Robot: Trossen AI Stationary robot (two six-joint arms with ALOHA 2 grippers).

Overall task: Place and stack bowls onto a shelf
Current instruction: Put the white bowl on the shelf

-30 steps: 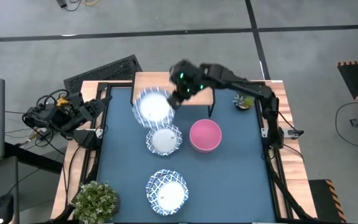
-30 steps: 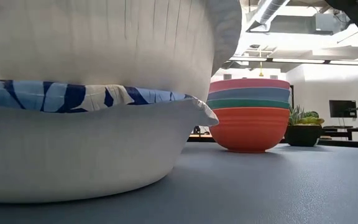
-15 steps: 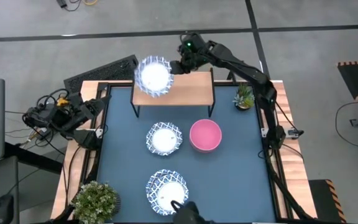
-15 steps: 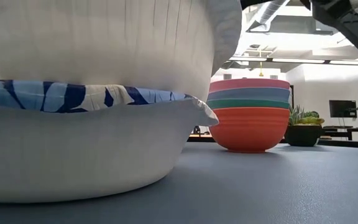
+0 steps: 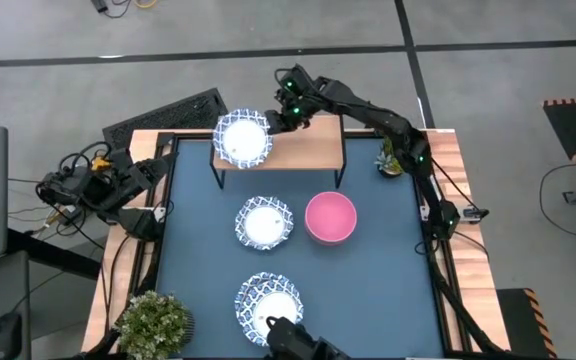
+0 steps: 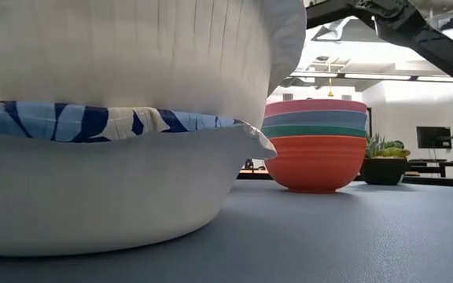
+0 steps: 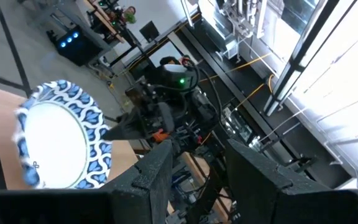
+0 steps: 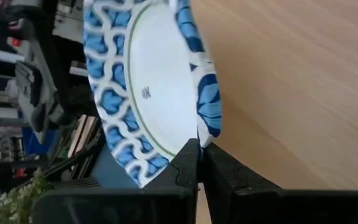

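In the high view my right gripper point(image 5: 280, 117) is shut on a white bowl with a blue patterned rim point(image 5: 242, 138), over the left end of the wooden-topped shelf point(image 5: 303, 147) at the table's far edge. Whether the bowl touches the board I cannot tell. A second patterned bowl point(image 5: 265, 222) and a pink bowl point(image 5: 330, 218) sit on the blue tabletop in front of the shelf. A third patterned bowl point(image 5: 268, 305) is at the near edge. The low view shows the pink bowl topping a stack of bowls point(image 6: 314, 145). My left gripper point(image 7: 201, 180) waits open over the table's left edge. My right gripper pinches the patterned bowl's rim point(image 8: 205, 130), one finger point(image 8: 188, 163) on the inner side and one on the outer. It comes from the table's right, slanting down. The bowl is tilted, with its inside showing, above the shelf's board point(image 8: 291, 74).
Small potted plants stand at the near left corner point(image 5: 153, 320) and beside the shelf's right end point(image 5: 393, 157). The shelf's right half is bare wood. A dark object point(image 5: 293, 340) shows at the near edge. In the low view the near bowl point(image 6: 108, 189) fills the left side.
My right gripper has carried the patterned bowl from in front of the shelf toward the far edge, over the shelf's left end. It has then come slightly back and down. The gripper has stayed shut on the rim. A dark object has appeared at the near edge.
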